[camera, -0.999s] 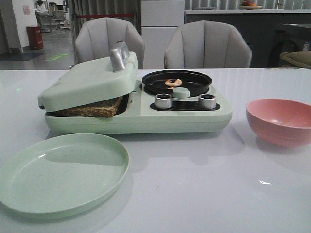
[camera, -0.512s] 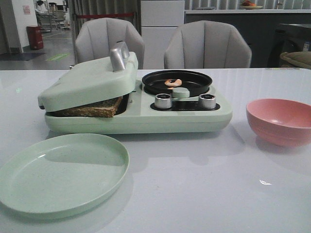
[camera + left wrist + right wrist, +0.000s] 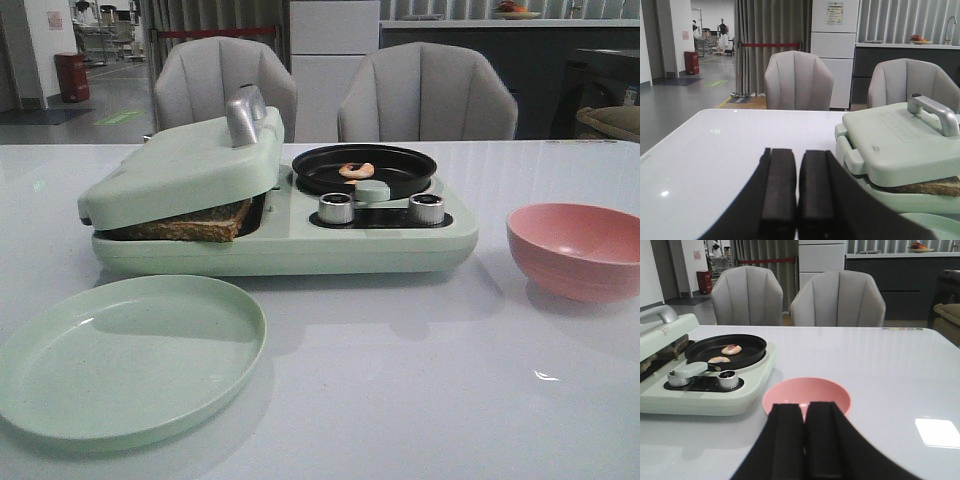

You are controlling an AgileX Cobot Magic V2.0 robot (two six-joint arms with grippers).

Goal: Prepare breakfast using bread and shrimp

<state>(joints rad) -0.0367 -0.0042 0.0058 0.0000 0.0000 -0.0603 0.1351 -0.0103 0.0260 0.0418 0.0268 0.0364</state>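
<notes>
The bread (image 3: pixel 190 224) is being held inside the press (image 3: pixel 180 175) at the left half of the cooker (image 3: pixel 300 245), its lid (image 3: pixel 895 145) resting tilted on the slices with a brown crust edge showing in the gap. From the left claw (image 3: pixel 797 190) the press is lying at about 2 o'clock over the bench (image 3: pixel 420 380), near, with the handle (image 3: pixel 935 110) on the far side of the lid. The bread's visible edge is running across the front view, roughly 9 to 3 o'clock.

The shrimp (image 3: pixel 356 170) is lying in the black pan (image 3: pixel 363 170) at the cooker's right half; in the right wrist view two pale orange pieces (image 3: pixel 731 349) are being shown there. From the right claw (image 3: pixel 805 440) the pan is lying at about 10 o'clock, beyond the pink bowl (image 3: pixel 807 395), which is sitting just ahead of the fingers.

The left arm is judged nearer the lid and bread, the right nearer the shrimp. Both claws are being kept pressed together, pads nearly touching, nothing pinched, nothing touched. A green plate (image 3: pixel 130 355) is lying in front of the press, bare.
</notes>
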